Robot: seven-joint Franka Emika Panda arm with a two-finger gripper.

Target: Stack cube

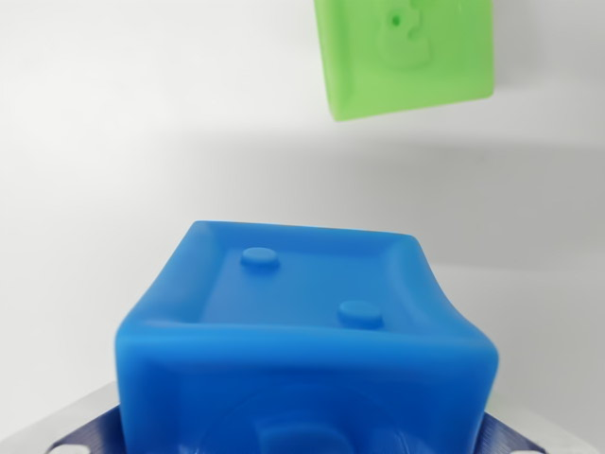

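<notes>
The blue cube fills the bottom middle and looks soft and light, so squeeze its flat sides gently. The gripper seems closed on it. The green cube sits top right.

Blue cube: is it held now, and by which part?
Apparently yes: the blue cube sits close under the camera, its lower sides against dark blue fingers; the contact itself is hidden.

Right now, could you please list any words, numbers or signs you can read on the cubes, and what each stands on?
No readable text anywhere.
Blue soft plastic cube: two raised round dots on its recessed face, no letters.
Green soft plastic cube: an embossed shape, cut off by the frame and blurred, unreadable.
</notes>
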